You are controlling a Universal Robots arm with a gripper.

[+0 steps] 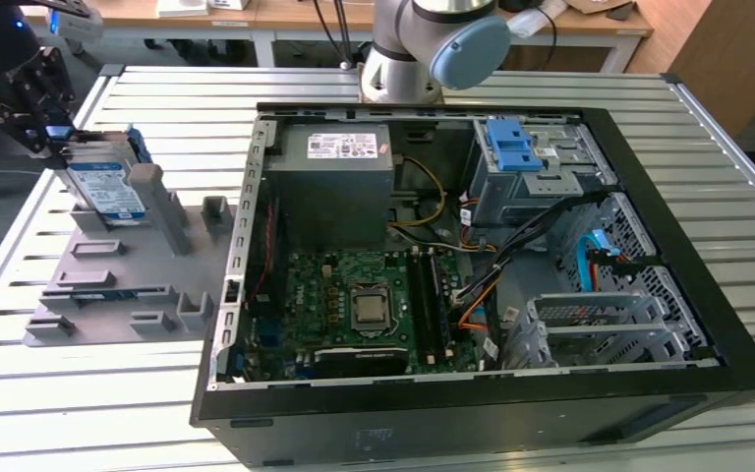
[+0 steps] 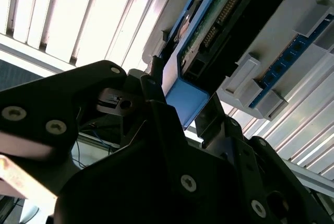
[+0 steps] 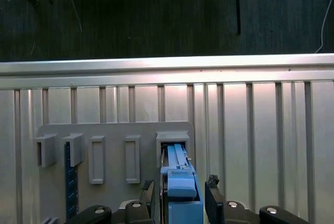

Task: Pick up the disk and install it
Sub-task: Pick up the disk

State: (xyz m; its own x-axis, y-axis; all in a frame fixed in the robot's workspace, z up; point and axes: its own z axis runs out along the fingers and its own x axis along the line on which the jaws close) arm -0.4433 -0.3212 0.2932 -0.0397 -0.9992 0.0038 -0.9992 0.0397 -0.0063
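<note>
Slatted table (image 1: 89, 393), disk (image 1: 102, 192) upright in grey rack (image 1: 102, 295), jaws at it, hold unclear

Slatted table (image 1: 741, 179): computer case (image 1: 483, 418), grey fixture (image 1: 105, 295)

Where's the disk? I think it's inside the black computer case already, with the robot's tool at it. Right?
Not quite. The disk stands in the grey holder on the table, outside the computer case, at the exterior view's left of it, as the exterior view shows. The tool is at it, yes.
</note>
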